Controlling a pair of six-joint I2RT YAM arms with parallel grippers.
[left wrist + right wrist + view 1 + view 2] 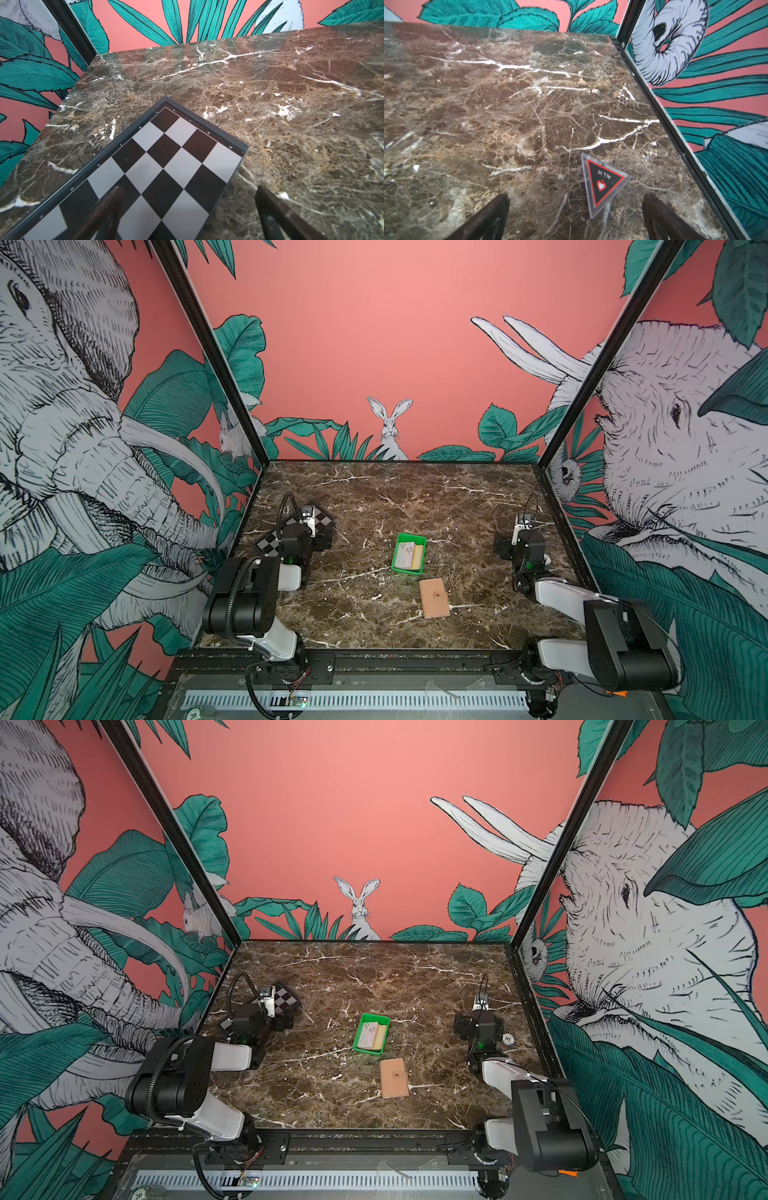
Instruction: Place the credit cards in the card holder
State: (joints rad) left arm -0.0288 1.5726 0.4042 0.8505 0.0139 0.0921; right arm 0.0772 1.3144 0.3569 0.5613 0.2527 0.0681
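Observation:
The credit cards (406, 556) (370, 1038), white and cream with a yellowish one beside them, lie stacked in a small green tray (411, 536) at the table's middle. The card holder (434, 598) (394, 1078), a flat tan wallet shut with a round snap, lies just in front of the tray. My left gripper (189, 191) hangs open over a checkered board at the left, far from both. At the right side my right gripper (575, 197) is open above bare marble, with nothing between its fingers. Neither wrist view shows the cards or the holder.
The black-and-white checkered board (166, 166) (266, 543) lies under the left gripper near the left wall. A clear triangular "ALL IN" token (604, 182) lies on the marble by the right gripper. A small round chip (508, 1039) sits near the right wall.

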